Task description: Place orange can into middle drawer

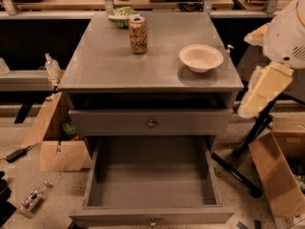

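Observation:
The orange can (pixel 138 35) stands upright on the grey cabinet top (pixel 119 66), toward the back and left of centre. The middle drawer (pixel 151 187) is pulled wide open below, and its deep box is empty; its knob (pixel 153 222) shows at the bottom edge. The upper knobbed drawer (pixel 151 123) is shut. My arm's white housing (pixel 286 32) and cream gripper (pixel 267 89) hang at the right, beside the cabinet and apart from the can. The gripper itself is open.
A white bowl (pixel 201 57) sits on the top's right side. A green packet (pixel 121 14) lies behind the can. Cardboard boxes stand on the floor left (pixel 57 149) and right (pixel 276 175). A black stand leg (pixel 238 171) crosses the floor at the right.

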Available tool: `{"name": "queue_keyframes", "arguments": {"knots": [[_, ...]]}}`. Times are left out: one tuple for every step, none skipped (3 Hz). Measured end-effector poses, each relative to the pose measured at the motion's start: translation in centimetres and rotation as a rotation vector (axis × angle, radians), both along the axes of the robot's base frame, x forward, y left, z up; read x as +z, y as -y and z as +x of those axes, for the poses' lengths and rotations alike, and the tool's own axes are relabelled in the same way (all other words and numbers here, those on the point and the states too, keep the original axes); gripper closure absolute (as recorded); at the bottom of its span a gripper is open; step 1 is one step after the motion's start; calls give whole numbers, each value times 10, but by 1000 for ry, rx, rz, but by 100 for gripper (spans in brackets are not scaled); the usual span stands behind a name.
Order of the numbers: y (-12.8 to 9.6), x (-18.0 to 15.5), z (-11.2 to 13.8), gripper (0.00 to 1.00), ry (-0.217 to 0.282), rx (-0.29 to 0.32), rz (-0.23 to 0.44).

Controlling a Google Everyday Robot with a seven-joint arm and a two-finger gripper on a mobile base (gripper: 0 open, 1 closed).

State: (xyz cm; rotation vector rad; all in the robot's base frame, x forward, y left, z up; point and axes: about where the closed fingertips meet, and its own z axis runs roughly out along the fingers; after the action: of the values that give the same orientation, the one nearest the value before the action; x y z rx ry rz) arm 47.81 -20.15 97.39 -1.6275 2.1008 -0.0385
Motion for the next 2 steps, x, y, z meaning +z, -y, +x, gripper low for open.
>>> {"name": "queue_keyframes", "arguments": {"knots": [[-12, 6, 52, 0, 130, 16, 224], [-49, 36, 107, 0, 290, 64, 463]]}}
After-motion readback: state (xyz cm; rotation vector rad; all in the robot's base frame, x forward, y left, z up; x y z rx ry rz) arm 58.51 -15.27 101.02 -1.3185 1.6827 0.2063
